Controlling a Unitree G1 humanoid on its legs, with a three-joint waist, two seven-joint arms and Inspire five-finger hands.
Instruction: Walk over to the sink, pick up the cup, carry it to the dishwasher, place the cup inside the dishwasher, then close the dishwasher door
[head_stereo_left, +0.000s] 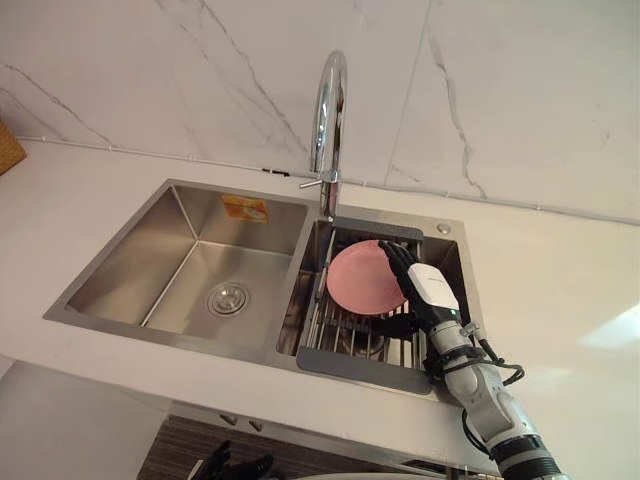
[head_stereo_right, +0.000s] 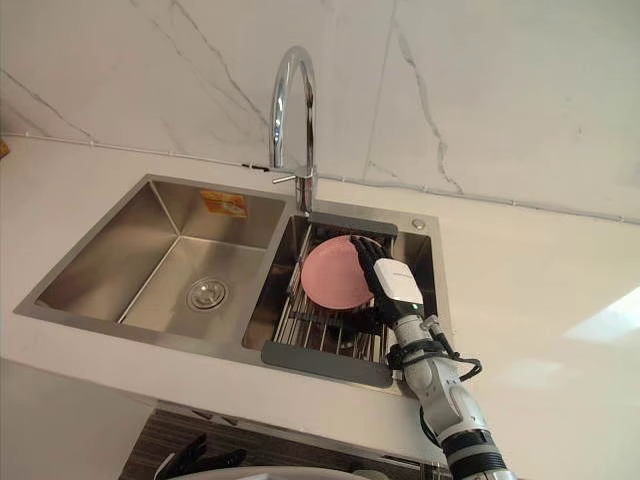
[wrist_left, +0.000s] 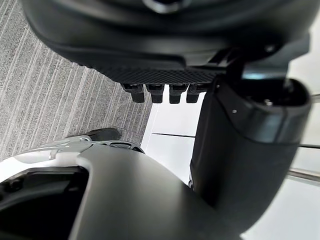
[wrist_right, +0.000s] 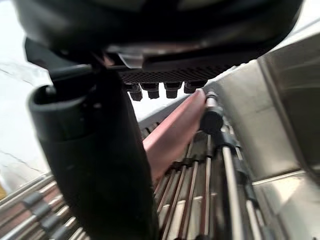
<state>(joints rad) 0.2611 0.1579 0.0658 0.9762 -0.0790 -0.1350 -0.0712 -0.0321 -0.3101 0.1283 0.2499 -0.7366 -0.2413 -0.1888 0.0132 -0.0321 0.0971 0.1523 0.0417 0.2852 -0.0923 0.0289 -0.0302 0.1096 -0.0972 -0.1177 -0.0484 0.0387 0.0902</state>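
Your right robot hand (head_stereo_left: 431, 290) sits low over the right basin of the double sink (head_stereo_left: 118, 272), fingers (head_stereo_left: 396, 256) held straight and unclenched, gripping nothing. You can see them lying along the right edge of the pink dish (head_stereo_left: 360, 278), the one task-like item here; it looks round and shallow, more plate than cup. It leans tilted on the metal rack (head_stereo_left: 345, 335) that spans that basin. In your right wrist view the thumb (wrist_right: 95, 165) stands in front of the dish, with the fingertips above its rim; you cannot tell whether anything touches it. The curved tap (head_stereo_left: 327, 110) rises just behind the rack, from the back rim between the basins. The left basin has its drain and an orange label on its back wall. White worktop (head_stereo_left: 560, 300) surrounds the sink. Your left robot hand (wrist_left: 150, 45) hangs relaxed and unclenched below the worktop edge, over grey floor (wrist_left: 50, 100).
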